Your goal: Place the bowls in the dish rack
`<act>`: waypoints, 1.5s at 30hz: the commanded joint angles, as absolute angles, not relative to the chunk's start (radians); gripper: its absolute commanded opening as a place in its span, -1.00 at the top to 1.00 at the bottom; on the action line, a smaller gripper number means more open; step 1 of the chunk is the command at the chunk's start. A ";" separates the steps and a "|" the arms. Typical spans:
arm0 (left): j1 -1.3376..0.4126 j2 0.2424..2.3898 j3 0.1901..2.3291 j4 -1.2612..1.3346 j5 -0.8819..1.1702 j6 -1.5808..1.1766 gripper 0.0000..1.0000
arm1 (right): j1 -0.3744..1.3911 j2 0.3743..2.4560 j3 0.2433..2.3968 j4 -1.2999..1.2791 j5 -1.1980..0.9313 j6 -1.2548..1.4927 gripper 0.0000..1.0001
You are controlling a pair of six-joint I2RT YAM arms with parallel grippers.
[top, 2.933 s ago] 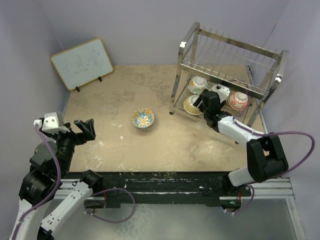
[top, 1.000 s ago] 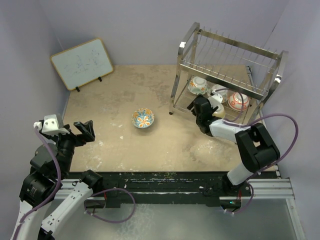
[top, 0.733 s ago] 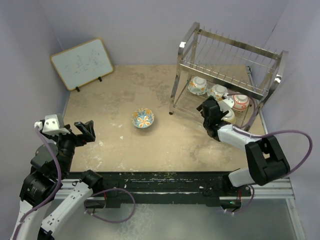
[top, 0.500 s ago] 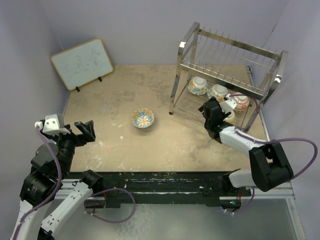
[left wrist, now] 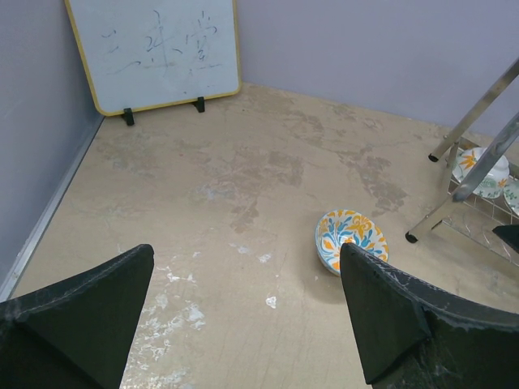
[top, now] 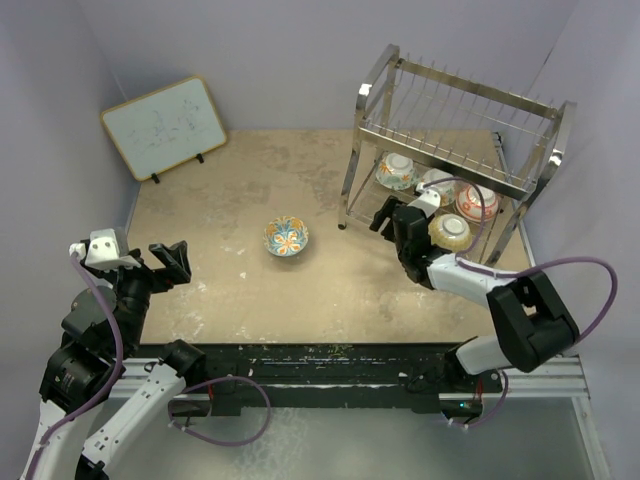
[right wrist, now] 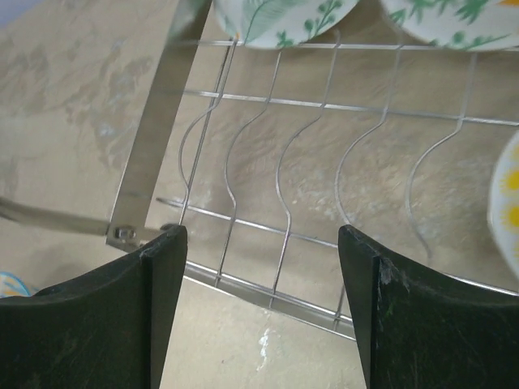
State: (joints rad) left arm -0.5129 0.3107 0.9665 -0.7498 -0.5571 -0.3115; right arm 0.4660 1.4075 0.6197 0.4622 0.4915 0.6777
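The right gripper (right wrist: 261,243) is seen with its jaws spread wide and nothing held between them. It is placed low at the front left corner of the dish rack (top: 455,120), in the right half of the overhead view. Between its dark fingers (right wrist: 158,324) the wavy wires of the lower tier are framed, and a flat metal leg (right wrist: 158,121) is seen running up at the upper left of the wrist view.

Four bowls are lodged in that lower tier. A yellow-flowered bowl (top: 449,230) is found just beside the right gripper, a red-orange bowl (top: 476,202) behind it, and two paler bowls (top: 396,171) further left along the tier. Whether the yellow-flowered bowl is touched by the arm cannot be told.

The fifth bowl (top: 286,237) is left upright on the table (top: 250,170) near the centre of the overhead view, well apart from the rack.

The left gripper (left wrist: 246,259) is held above the table's near left corner, its jaws likewise spread wide and empty. The fifth bowl is seen beyond its right finger. A whiteboard (top: 163,127) is propped on its feet at the upper left.
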 commanded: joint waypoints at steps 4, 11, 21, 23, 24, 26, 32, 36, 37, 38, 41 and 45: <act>-0.517 0.326 0.975 -0.729 -0.551 -0.309 -0.98 | 0.480 1.461 0.663 0.457 0.532 0.742 -0.52; -0.517 0.337 0.973 -0.724 -0.552 -0.308 -0.98 | 0.505 1.390 0.578 0.648 0.456 0.602 -0.53; -0.517 0.352 0.962 -0.706 -0.547 -0.320 -0.98 | 0.747 1.358 0.627 0.737 0.470 0.394 -0.52; -0.517 0.350 0.967 -0.707 -0.550 -0.322 -0.98 | 0.801 1.412 0.684 0.718 0.443 0.360 -0.52; -0.516 0.348 0.972 -0.709 -0.550 -0.322 -0.98 | 0.821 1.444 0.720 0.700 0.418 0.344 -0.52; -0.517 0.345 0.983 -0.715 -0.552 -0.322 -0.98 | 0.853 1.514 0.806 0.656 0.355 0.309 -0.51; -0.517 0.334 1.004 -0.735 -0.565 -0.314 -0.98 | 0.925 1.712 1.086 0.498 0.226 0.198 -0.49; -0.517 0.319 1.005 -0.748 -0.576 -0.309 -0.98 | 0.948 1.814 1.218 0.384 0.194 0.163 -0.49; -0.517 0.316 1.007 -0.751 -0.580 -0.309 -0.98 | 0.953 1.837 1.244 0.358 0.183 0.158 -0.49; -0.517 0.313 1.007 -0.754 -0.582 -0.308 -0.98 | 0.958 1.856 1.267 0.333 0.171 0.152 -0.48; -0.518 0.306 1.006 -0.758 -0.586 -0.308 -0.98 | 0.977 1.913 1.320 0.259 0.204 0.155 -0.48; -0.518 0.303 1.004 -0.758 -0.589 -0.307 -0.98 | 0.989 1.971 1.362 0.202 0.238 0.161 -0.47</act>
State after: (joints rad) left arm -0.5129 0.3115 0.9764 -0.7723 -0.5716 -0.3138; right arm 0.9760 1.9450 1.3041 0.2996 0.2169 0.1822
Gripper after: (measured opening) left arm 0.990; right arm 0.739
